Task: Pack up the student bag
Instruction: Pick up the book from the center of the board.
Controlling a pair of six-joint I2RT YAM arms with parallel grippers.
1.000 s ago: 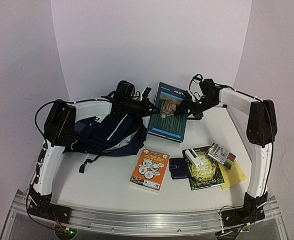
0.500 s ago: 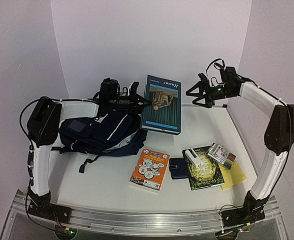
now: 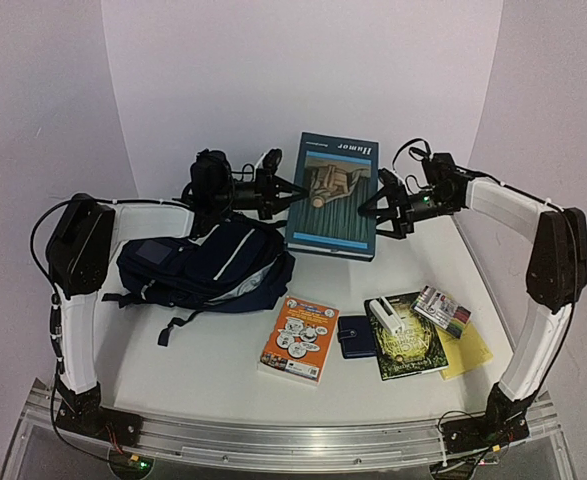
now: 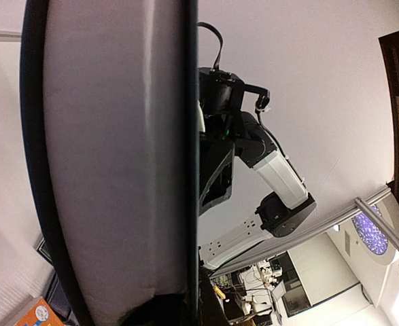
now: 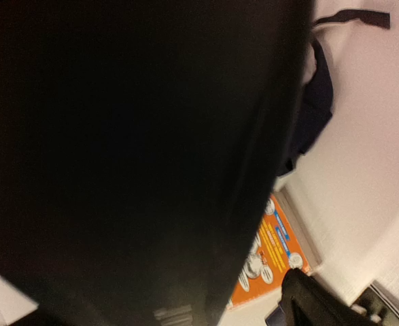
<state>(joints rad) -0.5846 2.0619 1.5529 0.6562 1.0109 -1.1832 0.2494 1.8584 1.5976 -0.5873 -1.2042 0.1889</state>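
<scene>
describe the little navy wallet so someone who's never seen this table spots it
Find the large navy-blue striped fabric backpack on the left of the white table, then look right along the row of flat things in front. Between the orange paperback book and the dark green book lies the small navy wallet. Unlike them it is plain, squarish and much smaller, with no printed cover.
</scene>
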